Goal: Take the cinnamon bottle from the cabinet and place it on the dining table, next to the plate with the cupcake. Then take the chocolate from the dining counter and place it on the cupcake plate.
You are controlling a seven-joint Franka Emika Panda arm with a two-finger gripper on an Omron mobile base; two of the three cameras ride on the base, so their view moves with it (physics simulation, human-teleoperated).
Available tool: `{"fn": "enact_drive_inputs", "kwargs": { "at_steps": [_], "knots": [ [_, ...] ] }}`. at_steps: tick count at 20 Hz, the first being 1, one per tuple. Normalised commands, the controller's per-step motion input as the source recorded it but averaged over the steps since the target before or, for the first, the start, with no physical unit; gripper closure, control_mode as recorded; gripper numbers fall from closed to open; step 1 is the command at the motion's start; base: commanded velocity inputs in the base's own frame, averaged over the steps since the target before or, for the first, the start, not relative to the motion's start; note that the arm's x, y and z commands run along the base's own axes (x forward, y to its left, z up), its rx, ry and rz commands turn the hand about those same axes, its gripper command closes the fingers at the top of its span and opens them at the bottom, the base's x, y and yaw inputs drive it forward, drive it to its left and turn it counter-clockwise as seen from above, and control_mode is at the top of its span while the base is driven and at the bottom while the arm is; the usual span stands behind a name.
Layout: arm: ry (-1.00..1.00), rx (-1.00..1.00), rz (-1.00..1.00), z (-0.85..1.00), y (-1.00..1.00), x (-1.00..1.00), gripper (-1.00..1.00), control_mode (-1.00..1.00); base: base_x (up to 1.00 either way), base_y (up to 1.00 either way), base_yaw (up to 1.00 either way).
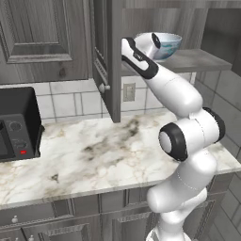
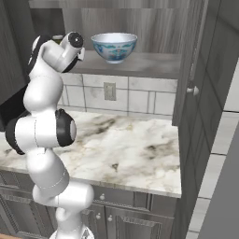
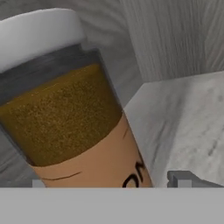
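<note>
The cinnamon bottle (image 3: 72,118) is nearest to my hand camera, very close, its pale lid at the upper left and its amber body running down to the bottom edge, so it looks tilted there because the hand is rolled. It stands on the inner shelf (image 3: 188,127) of the cabinet (image 1: 106,61), near the back wall. The tool (image 3: 111,181) has its jaws spread fully wide, and one dark fingertip (image 3: 181,178) shows at the lower right, apart from the bottle; nothing is pinched yet.

From the base cameras I see the arm reaching up into the open cabinet, beside a blue patterned bowl (image 2: 114,45) on the same shelf, above the marble counter (image 1: 94,155).

I judge the step in hand is the approach for the grasp. To do it well, I would centre the body between both fingers, advance until they pass its middle, then press together on the label part, not the lid. I would keep away from the bowl and the open door when lifting out.
</note>
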Motion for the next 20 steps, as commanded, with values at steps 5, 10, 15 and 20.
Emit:
{"fn": "enact_drive_inputs", "kwargs": {
  "at_steps": [5,10,15,20],
  "knots": [
    [-0.07,0.00,0.04,-0.09,0.04,0.04,1.00,-1.00,0.00,0.00,0.00],
    [-0.13,0.00,0.07,-0.07,-0.04,-0.22,1.00,-1.00,0.00,0.00,0.00],
    [0.00,0.01,0.02,0.13,-0.22,-0.46,1.00,-1.00,0.00,0.00,0.00],
    [0.01,0.04,0.00,0.31,-0.38,-0.57,1.00,-1.00,0.00,0.00,0.00]
  ]
}}
